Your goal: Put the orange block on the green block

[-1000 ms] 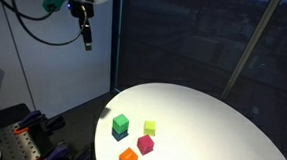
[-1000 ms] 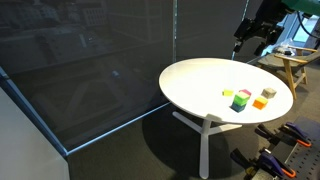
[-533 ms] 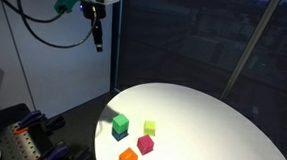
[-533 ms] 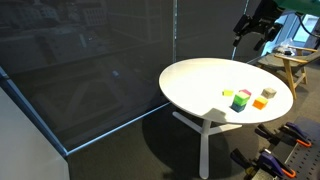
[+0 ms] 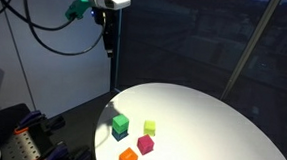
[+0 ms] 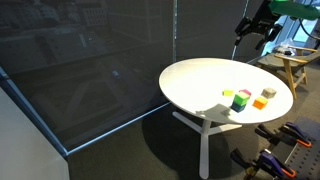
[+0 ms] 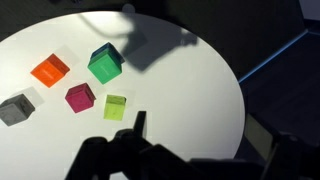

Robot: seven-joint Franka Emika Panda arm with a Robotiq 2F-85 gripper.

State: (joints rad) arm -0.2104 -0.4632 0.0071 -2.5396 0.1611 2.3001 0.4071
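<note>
Round white desk [image 5: 216, 120], six small blocks grouped near one side of its rim. The far half of the top is bare, so there is open room there.

Orange block [image 5: 128, 158] sits on the desk near the rim in an exterior view. It is apart from the green block [image 5: 120, 126] and not stacked. In the wrist view the orange block [image 7: 49, 69] and green block [image 7: 104, 63] lie side by side with a gap between them. The pink block [image 7: 79, 96] is just inward of the pair, and the pale yellow-green block [image 7: 115, 107] is beside the pink one. The grey block [image 7: 15, 108] is nearest the rim on that side. No block touches another, except the green one, which sits on a blue one.

Tool [image 5: 109, 54] hangs high above the desk, outside its rim, fingers pointing down, well apart from every block and with nothing in it. Whether it is spread or clenched: spread, with the fingers apart. In the other exterior view the tool [image 6: 243, 30] is likewise up beyond the desk edge.

Against the frames from a second and a half-second ago, the tool has moved sideways toward the desk and slightly lower. All blocks are where they were.
</note>
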